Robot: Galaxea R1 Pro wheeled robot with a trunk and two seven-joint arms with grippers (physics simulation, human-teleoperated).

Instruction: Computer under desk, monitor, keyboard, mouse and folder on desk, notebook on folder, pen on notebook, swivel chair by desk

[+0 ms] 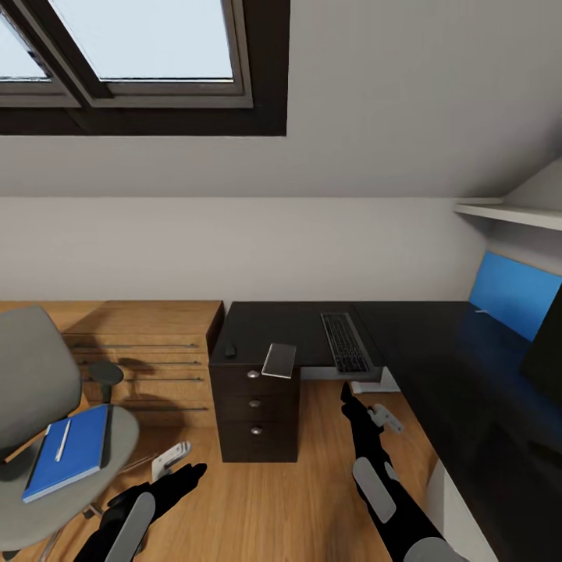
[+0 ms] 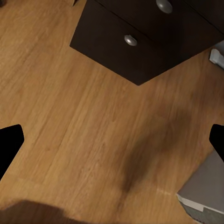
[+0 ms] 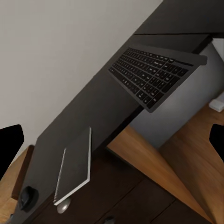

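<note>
Jaws of both grippers stand spread and empty: the left gripper (image 1: 181, 460) hangs low over the wooden plank floor (image 2: 70, 116), the right gripper (image 1: 367, 402) is raised toward the dark L-shaped desk (image 1: 437, 367). Beyond the right jaws lie one flat black keyboard (image 1: 345, 342), one thin grey notebook (image 1: 279, 360) overhanging the edge, and one small black mouse (image 1: 229, 351). Left of the left jaws, one grey swivel chair (image 1: 31, 390) carries one blue folder (image 1: 74, 457) with one white pen (image 1: 62, 439) on it.

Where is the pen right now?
In the head view's lower left, the pen lies on the blue folder on the swivel chair seat, away from the desk.
</note>
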